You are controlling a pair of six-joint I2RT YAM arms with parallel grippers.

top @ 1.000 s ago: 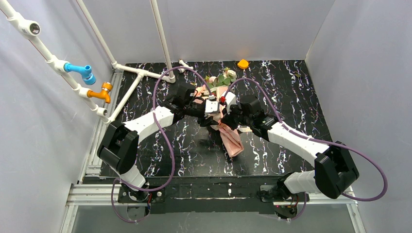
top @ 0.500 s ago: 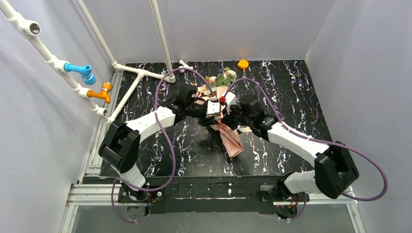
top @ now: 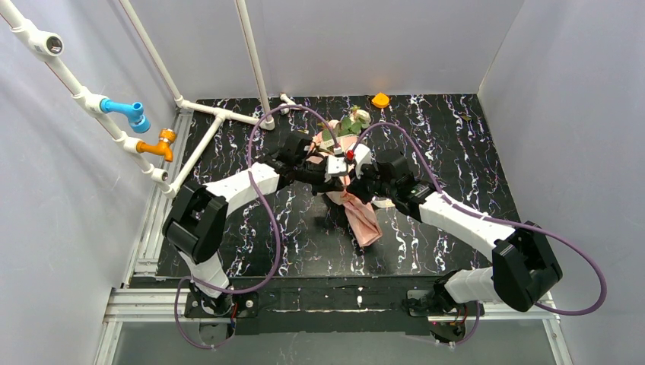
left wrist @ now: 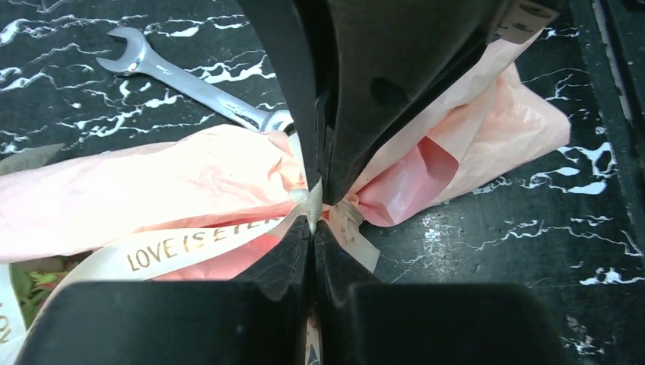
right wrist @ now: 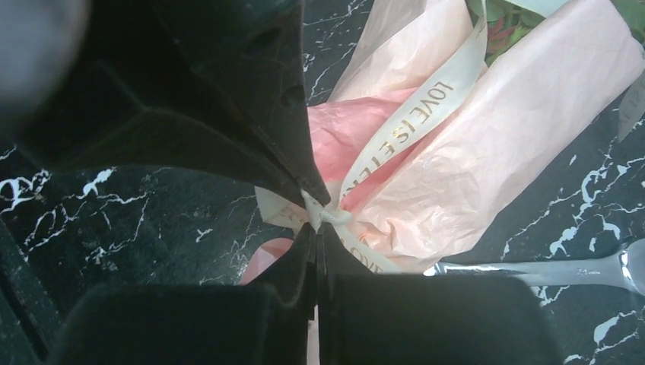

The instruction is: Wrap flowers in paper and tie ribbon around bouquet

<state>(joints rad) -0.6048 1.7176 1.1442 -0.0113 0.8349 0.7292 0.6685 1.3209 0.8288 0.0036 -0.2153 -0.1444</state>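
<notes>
— What is the room like?

— A small booth with plain pale walls (top: 395,38) on three sides. The tabletop (top: 456,144) is black with white marble veins. White pipes (top: 251,53) rise from its far left corner and run along the left edge, carrying a blue tap (top: 129,112) and an orange tap (top: 160,144). A small orange object (top: 380,99) sits at the far edge. A metal rail (top: 327,303) runs along the near edge, where the arm bases sit.

— And the bouquet?

— The bouquet (top: 363,217) lies about mid-table, a little toward the far edge. The flowers (top: 351,120) point to the far edge and the narrow tail of the cone points to the near edge. The paper (left wrist: 152,182) is crinkled pink and rests on the surface.

— Is the ribbon on it?

— Yes. The ribbon (left wrist: 190,245), cream with gold lettering, goes round the waist of the cone and comes together in a small knot.

— What do the grippers have?

— Both meet over the middle of the cone. The left gripper (left wrist: 313,217) has its jaws pressed together on the ribbon right at the knot. The right gripper (right wrist: 316,220) is likewise fully closed, pinching the ribbon at the knot from the other side.

— Anything else on the surface?

— A steel spanner (left wrist: 190,80) lies flat just beside the cone, one end hidden at the paper's edge. Purple cables (top: 262,220) loop from the arms over the tabletop.
</notes>
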